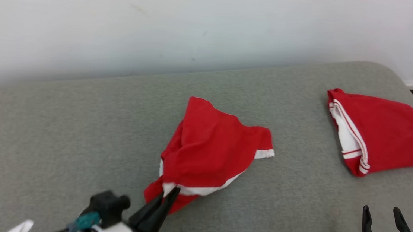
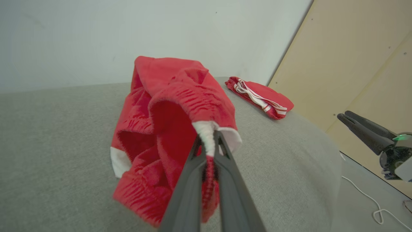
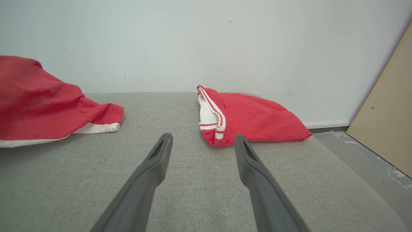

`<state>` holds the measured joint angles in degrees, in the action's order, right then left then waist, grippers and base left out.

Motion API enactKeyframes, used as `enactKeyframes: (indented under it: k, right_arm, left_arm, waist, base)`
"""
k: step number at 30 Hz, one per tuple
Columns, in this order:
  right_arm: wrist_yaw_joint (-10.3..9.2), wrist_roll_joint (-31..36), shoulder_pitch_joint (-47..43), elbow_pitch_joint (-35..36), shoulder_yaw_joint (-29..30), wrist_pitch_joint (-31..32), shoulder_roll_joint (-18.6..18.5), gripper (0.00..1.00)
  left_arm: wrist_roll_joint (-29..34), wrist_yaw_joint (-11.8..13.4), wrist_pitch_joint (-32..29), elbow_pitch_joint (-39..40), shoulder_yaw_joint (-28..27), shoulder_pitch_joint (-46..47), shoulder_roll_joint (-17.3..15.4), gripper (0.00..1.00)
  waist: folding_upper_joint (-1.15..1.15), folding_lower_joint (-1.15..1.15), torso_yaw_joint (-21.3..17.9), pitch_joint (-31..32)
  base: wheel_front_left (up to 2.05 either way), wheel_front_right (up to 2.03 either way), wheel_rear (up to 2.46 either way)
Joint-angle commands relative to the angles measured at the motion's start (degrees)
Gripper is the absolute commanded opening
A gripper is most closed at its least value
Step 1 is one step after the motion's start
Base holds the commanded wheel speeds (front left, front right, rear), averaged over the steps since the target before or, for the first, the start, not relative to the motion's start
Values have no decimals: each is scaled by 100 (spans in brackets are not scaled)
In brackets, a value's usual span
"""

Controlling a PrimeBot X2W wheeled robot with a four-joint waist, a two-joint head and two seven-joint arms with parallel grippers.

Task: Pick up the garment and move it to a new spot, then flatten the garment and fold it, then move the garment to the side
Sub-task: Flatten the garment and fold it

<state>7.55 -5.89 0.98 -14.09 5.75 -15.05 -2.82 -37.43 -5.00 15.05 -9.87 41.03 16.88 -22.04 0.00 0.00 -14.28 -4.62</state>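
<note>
A crumpled red garment (image 1: 211, 150) with white trim lies heaped in the middle of the grey padded table (image 1: 60, 125). My left gripper (image 1: 173, 192) is shut on the garment's white-edged near corner, pinching the cloth between both fingers; the left wrist view shows that pinch (image 2: 208, 137) with the garment (image 2: 167, 109) bunched up behind it. My right gripper (image 1: 381, 210) stands open at the lower right, above bare table, apart from any cloth. In the right wrist view its fingers (image 3: 157, 158) spread wide, with the garment (image 3: 38, 103) at the left edge.
A second red garment (image 1: 380, 133) with white stripes lies folded at the table's far right, near the rounded edge; it also appears as the folded piece (image 3: 244, 119). A pale wall backs the table. A beige board (image 2: 360, 64) leans at the right, and a white cable (image 2: 370, 199) lies on the floor.
</note>
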Motion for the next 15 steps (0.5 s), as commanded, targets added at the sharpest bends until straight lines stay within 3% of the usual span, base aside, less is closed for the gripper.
enactKeyframes:
  k: [1, 5, 8, 15]
  right_arm:
    - [-12, 79, -47, -25, 26, -16, -17, 100]
    - [-12, 166, -94, -65, 71, -16, -17, 100]
    - [-12, 197, -104, -101, 69, -16, -19, 100]
    - [-12, 276, -147, -224, -7, -16, -18, 100]
  left_arm:
    - [-138, 49, 0, -7, -60, -261, -57, 0]
    - [-227, 162, 6, -308, -251, -692, -227, 0]
    - [-333, 172, 7, -525, -375, -842, -162, 0]
    - [-272, -44, 7, -1182, -733, -1132, 70, 0]
  waist:
    - [0, 0, 266, 79]
    - [0, 0, 549, 125]
    - [0, 0, 666, 146]
    - [0, 0, 928, 260]
  base:
    - [0, 0, 0]
    - [0, 0, 0]
    - [0, 0, 0]
    - [0, 0, 0]
